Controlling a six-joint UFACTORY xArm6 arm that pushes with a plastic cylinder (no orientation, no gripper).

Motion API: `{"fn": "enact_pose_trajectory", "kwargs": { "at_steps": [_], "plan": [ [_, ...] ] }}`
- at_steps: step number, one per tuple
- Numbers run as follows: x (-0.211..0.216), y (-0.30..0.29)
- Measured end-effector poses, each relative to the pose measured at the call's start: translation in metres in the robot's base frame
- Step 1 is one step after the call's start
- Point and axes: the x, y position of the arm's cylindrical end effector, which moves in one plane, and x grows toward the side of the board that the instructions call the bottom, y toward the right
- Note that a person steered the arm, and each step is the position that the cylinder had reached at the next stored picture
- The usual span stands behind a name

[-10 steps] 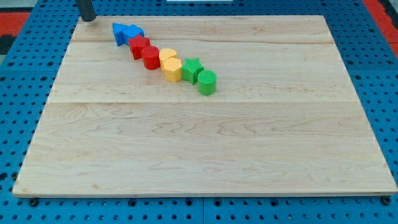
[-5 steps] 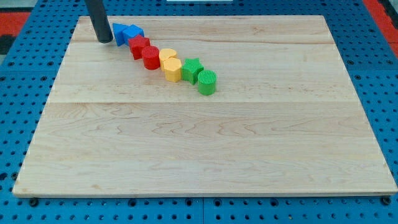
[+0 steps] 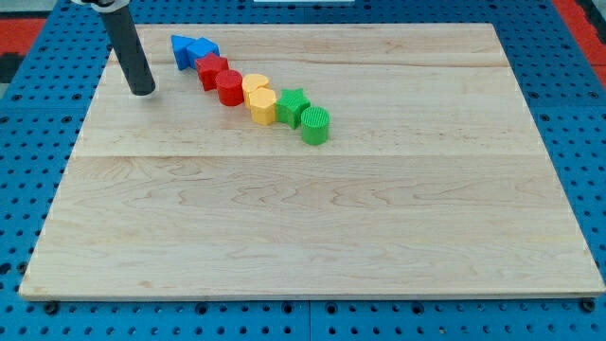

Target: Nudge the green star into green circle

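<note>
The arm's tool is only a bare rod, so it grips nothing; its tip [image 3: 142,92] rests far left on the bench [image 3: 303,237], well apart from the blocks. The green star [image 3: 293,105] sits touching the green circle [image 3: 315,125], just to that circle's upper left, so little nudging seems left.

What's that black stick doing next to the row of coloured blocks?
It is my rod, and my tip rests on the wooden board, to the view's left of the diagonal row, touching nothing. My job is to nudge the green star into the green circle; they already sit side by side.
</note>
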Motion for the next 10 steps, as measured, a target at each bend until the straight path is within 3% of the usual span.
{"fn": "enact_pose_trajectory", "kwargs": {
  "at_steps": [2,4,5,7,9,10],
  "plan": [
    [0.009,-0.001],
    [0.057,0.071],
    [0.064,0.096],
    [0.06,0.091],
    [0.063,0.2],
    [0.063,0.201]
  ]
}}
